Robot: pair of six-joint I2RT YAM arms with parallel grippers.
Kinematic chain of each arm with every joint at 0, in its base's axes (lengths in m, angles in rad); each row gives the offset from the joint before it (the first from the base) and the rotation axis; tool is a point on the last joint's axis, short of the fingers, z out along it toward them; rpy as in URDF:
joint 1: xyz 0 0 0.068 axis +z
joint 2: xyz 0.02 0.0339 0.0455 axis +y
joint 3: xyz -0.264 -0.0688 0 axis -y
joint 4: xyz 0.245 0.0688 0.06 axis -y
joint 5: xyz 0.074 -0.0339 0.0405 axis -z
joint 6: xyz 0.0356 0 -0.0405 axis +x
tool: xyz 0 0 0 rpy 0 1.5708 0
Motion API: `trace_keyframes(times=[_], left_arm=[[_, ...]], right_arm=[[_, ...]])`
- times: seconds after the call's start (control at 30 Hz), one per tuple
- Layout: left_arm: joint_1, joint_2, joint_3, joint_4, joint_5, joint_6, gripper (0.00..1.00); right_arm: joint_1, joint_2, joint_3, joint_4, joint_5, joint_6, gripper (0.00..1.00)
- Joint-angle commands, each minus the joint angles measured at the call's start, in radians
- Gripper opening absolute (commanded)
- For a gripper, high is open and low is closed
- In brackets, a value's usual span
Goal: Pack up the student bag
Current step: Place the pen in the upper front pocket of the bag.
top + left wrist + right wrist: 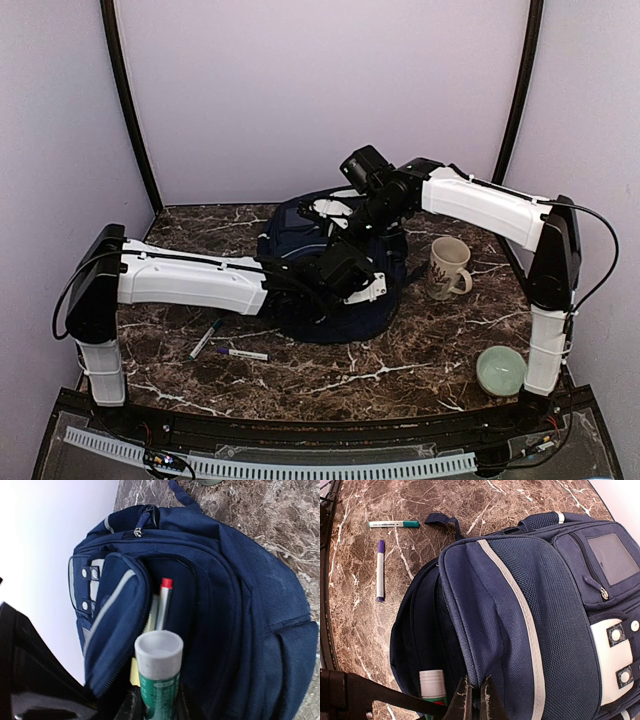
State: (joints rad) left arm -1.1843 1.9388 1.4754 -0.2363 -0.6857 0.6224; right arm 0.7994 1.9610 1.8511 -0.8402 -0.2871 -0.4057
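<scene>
The student bag [300,232] lies mid-table, navy with grey stripes. My right gripper [479,702] is shut on the edge of its front pocket flap [490,625] and holds the pocket open. My left gripper [157,709] is shut on a green glue stick with a white cap [159,672], whose capped end sits at the pocket's mouth. The same glue stick [432,682] shows beside the flap in the right wrist view. A red-capped pen [164,602] and something yellow stand inside the pocket. From above, both wrists hide the pocket opening.
A green-capped marker [206,338] and a purple-capped marker [240,353] lie on the marble left of the bag. A patterned mug [447,268] stands to the bag's right. A pale green bowl [500,370] sits near the right arm's base.
</scene>
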Motion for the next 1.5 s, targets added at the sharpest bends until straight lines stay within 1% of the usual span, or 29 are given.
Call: trace_keyframes(times=[0.0,0.27,0.53,0.7,0.83,0.9,0.97,1.03,1.1,1.3,1.47], left_arm=[[0.023,0.006,0.01,0.083,0.005,0.106,0.03],[0.062,0.073,0.026,0.128,0.03,0.193,0.02],[0.099,0.148,0.065,0.116,0.083,0.202,0.02],[0.148,0.197,0.084,0.205,0.029,0.24,0.15],[0.183,0.235,0.116,0.261,-0.018,0.291,0.2],[0.186,0.24,0.117,0.31,-0.056,0.321,0.25],[0.181,0.23,0.121,0.315,-0.081,0.301,0.31],[0.164,0.2,0.112,0.304,-0.085,0.276,0.36],[0.14,0.152,0.068,0.331,-0.094,0.269,0.38],[0.039,-0.001,-0.048,0.335,-0.138,0.221,0.39],[-0.028,-0.081,-0.089,0.235,-0.167,0.103,0.4]], right_arm=[[0.022,-0.017,0.041,0.029,-0.055,0.008,0.0],[0.024,-0.014,0.036,0.03,-0.059,0.008,0.0],[0.023,-0.017,0.037,0.03,-0.061,0.008,0.0],[0.024,-0.017,0.036,0.028,-0.065,0.009,0.0],[0.024,-0.024,0.039,0.027,-0.073,0.009,0.0],[0.023,-0.025,0.04,0.026,-0.073,0.01,0.0],[0.023,-0.025,0.037,0.026,-0.073,0.008,0.0],[0.023,-0.026,0.027,0.031,-0.069,0.007,0.0],[0.024,-0.028,0.019,0.033,-0.067,0.005,0.0],[0.022,-0.03,0.023,0.033,-0.054,0.005,0.0],[0.02,-0.026,0.023,0.033,-0.051,0.005,0.0]])
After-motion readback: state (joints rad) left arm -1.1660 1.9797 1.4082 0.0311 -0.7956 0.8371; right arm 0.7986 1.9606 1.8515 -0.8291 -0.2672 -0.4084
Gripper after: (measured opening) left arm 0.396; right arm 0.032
